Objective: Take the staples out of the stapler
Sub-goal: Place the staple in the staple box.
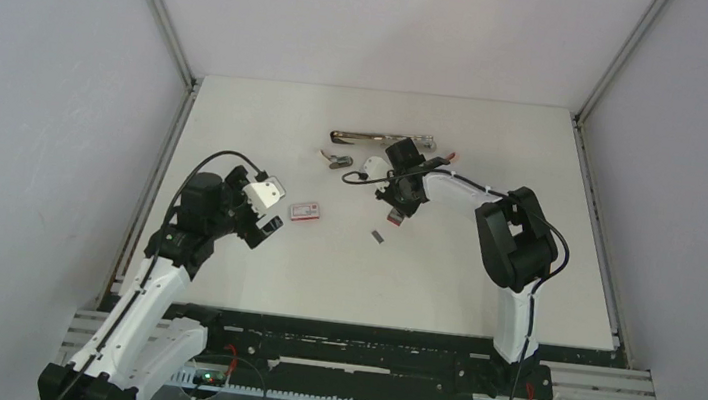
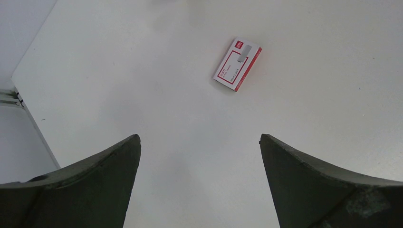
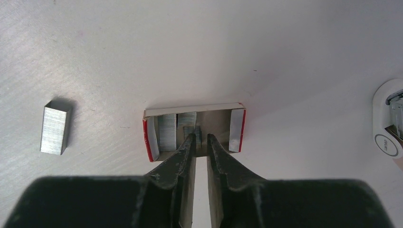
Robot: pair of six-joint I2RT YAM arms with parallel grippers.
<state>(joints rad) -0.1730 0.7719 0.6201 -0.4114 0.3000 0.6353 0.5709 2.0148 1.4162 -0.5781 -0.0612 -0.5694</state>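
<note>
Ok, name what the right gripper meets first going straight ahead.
Probably the staple strips in the open red-and-white tray, just beyond the tips of the right gripper; exact depth is unclear.

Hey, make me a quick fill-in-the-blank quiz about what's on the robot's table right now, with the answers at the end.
1. The left gripper has its jaws wide ___.
2. The right gripper points its tips at an open tray holding ___.
3. A loose staple block lies on the table, ___ the tray.
4. The box near the left gripper is red and ___.
Missing words: open; staples; outside; white.
</note>
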